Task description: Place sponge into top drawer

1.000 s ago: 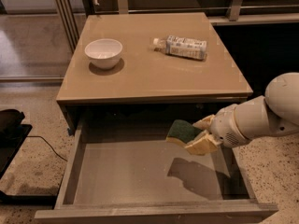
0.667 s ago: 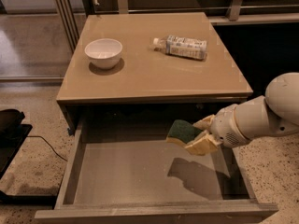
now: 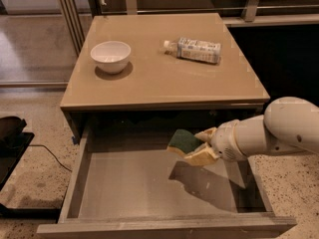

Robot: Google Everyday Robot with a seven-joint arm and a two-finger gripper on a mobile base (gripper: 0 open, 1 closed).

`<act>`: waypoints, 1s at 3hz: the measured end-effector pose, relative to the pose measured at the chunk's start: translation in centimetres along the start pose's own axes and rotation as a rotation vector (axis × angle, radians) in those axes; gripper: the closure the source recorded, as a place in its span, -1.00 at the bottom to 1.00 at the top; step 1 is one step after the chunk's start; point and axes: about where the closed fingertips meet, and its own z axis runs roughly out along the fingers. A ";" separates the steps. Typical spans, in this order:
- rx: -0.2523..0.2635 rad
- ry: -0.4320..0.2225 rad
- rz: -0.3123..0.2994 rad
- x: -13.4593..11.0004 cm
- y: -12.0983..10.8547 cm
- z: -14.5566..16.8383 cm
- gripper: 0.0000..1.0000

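Note:
The sponge (image 3: 183,141), dark green on top with a yellow base, is held in my gripper (image 3: 199,146). The gripper is shut on it and holds it above the right half of the open top drawer (image 3: 134,188), clear of the grey bottom. My white arm (image 3: 279,131) reaches in from the right, over the drawer's right wall. The sponge's shadow falls on the drawer bottom below it.
The tan cabinet top (image 3: 164,78) carries a white bowl (image 3: 110,56) at the left and a white-labelled plastic bottle (image 3: 194,50) lying on its side at the right. A black object (image 3: 10,138) lies on the speckled floor at the left.

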 end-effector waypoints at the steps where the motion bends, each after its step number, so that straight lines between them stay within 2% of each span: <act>1: 0.019 -0.046 0.009 0.3 -0.9 3.2 1.00; 3: 0.004 -0.039 -0.018 2.6 -0.7 7.7 1.00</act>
